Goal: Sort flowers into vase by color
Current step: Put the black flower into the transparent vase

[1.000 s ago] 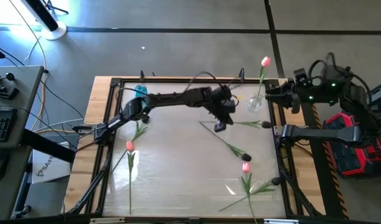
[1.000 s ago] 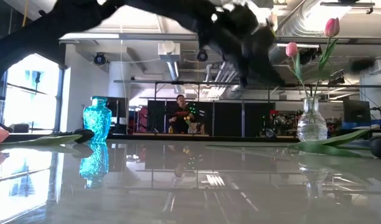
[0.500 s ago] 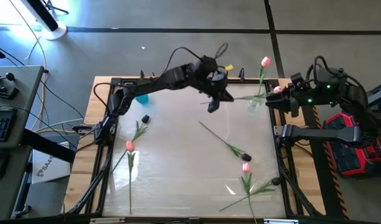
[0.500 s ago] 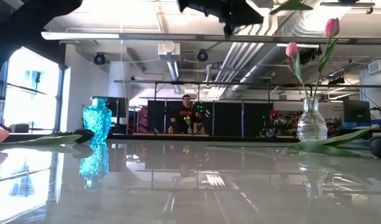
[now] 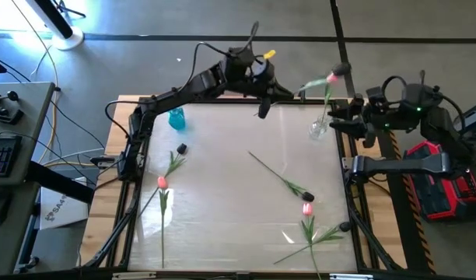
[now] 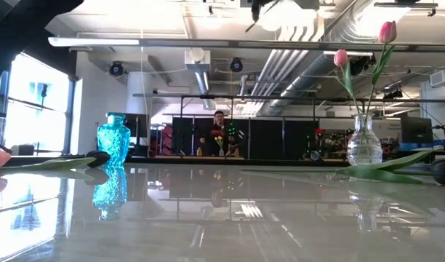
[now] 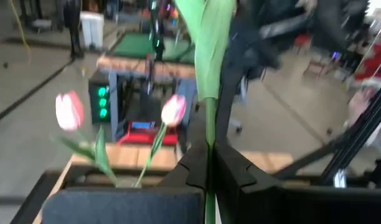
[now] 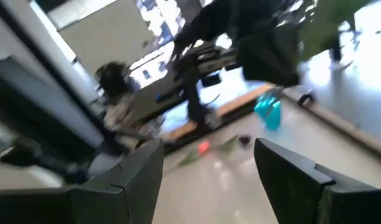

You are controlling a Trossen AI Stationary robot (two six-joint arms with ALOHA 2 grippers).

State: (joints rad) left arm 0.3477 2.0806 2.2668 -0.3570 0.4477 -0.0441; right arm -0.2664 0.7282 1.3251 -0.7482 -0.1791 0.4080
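My left gripper (image 5: 288, 93) is raised high over the table's far edge and is shut on a near-black tulip (image 5: 312, 84). Its dark head (image 5: 343, 70) reaches out over the clear vase (image 5: 319, 129). That vase holds two pink tulips (image 7: 174, 109) by their stems. A blue vase (image 5: 176, 118) stands at the far left. More tulips lie flat on the table: a pink one (image 5: 162, 183), a dark one (image 5: 181, 148), another dark one (image 5: 308, 194) and another pink one (image 5: 306, 208). My right gripper (image 8: 206, 180) waits open beside the table's right edge. My left gripper pinches the tulip's green stem (image 7: 206, 163) between its two fingers. The fingers come about level from the table's left. The stem and a leaf (image 7: 206, 50) stick out ahead of them toward the clear vase. The flower is lifted clear of the table.
A black frame (image 5: 137, 155) runs around the glossy tabletop. One more dark tulip (image 5: 344, 227) lies near the right rim. A person (image 6: 221, 135) sits far behind the table in the room. Bare tabletop lies in the middle between the two vases.
My left gripper has risen higher above the table and gone toward the far edge, tipping from pointing down to about level. It stayed shut on the near-black tulip. The tulip has come up with it and now reaches over the clear vase.
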